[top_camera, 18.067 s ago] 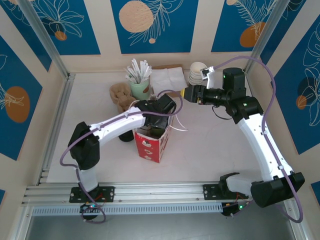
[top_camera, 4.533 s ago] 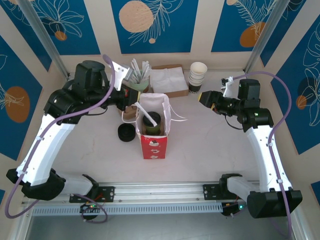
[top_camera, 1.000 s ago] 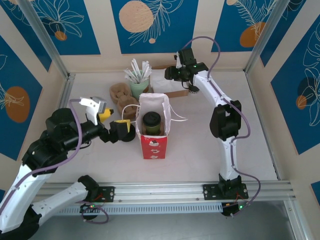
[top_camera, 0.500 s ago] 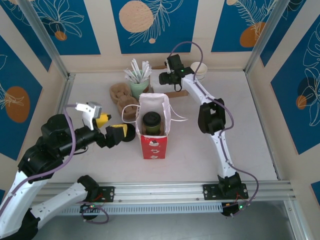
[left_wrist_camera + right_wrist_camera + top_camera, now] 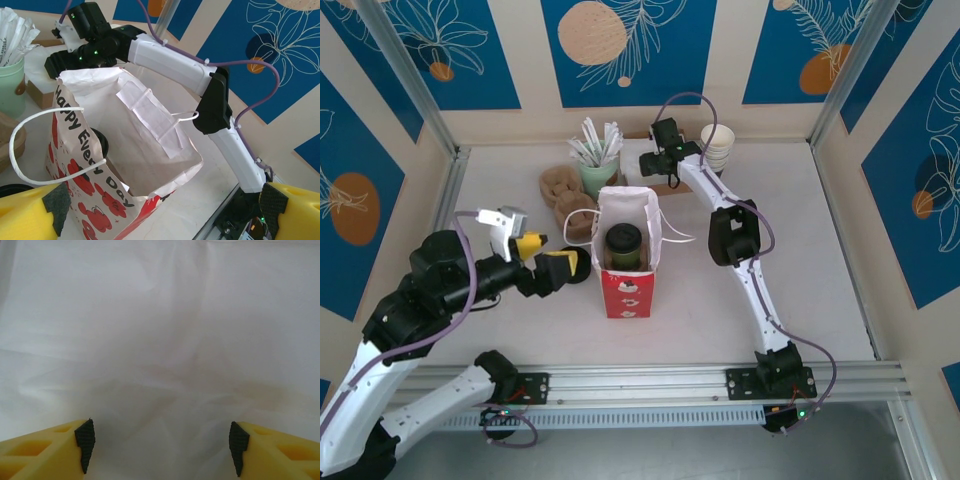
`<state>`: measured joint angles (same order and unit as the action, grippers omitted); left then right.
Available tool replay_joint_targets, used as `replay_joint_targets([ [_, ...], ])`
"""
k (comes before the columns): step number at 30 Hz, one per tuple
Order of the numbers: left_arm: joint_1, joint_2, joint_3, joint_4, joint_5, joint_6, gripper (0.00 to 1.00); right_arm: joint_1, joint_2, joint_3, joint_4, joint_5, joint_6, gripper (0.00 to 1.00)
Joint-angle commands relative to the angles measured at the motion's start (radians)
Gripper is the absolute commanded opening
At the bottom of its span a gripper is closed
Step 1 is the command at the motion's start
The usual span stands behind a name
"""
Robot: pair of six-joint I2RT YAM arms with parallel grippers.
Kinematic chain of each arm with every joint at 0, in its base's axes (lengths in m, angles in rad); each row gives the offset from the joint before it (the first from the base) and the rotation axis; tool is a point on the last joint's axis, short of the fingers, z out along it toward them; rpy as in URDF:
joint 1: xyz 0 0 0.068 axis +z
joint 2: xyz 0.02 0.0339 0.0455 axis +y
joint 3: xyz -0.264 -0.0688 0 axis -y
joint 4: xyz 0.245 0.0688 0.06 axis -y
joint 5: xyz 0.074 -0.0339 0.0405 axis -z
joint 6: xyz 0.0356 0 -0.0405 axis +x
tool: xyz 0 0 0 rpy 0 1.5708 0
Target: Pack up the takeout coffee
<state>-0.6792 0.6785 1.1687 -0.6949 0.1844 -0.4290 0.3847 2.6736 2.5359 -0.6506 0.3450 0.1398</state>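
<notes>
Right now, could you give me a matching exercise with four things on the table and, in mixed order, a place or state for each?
Things:
1. takeout coffee
2. stack of pale cups
3. green cup
4. bag

Places or states:
a. holds white wrapped sticks
b. red and white, open on top
c. stands inside the bag
d. rightmost at the back wall

Pairs: 1-c, 2-d, 3-a, 4-b

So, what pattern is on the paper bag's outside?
White with black lettering and red blobs; the bag shows best in the left wrist view.

The bag [image 5: 623, 291] is red-and-white, the coffee cup [image 5: 622, 239] black-lidded.
</notes>
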Motion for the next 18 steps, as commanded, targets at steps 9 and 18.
replay_joint_targets([
  [9, -0.006, -0.014, -0.004, 0.029, 0.047, 0.003, 0.98, 0.006, 0.05, 0.077, 0.035, 0.023, -0.042, 0.76],
  [18, -0.006, -0.012, 0.015, 0.018, 0.046, 0.008, 0.98, 0.011, 0.075, 0.077, 0.034, 0.015, -0.045, 0.75],
])
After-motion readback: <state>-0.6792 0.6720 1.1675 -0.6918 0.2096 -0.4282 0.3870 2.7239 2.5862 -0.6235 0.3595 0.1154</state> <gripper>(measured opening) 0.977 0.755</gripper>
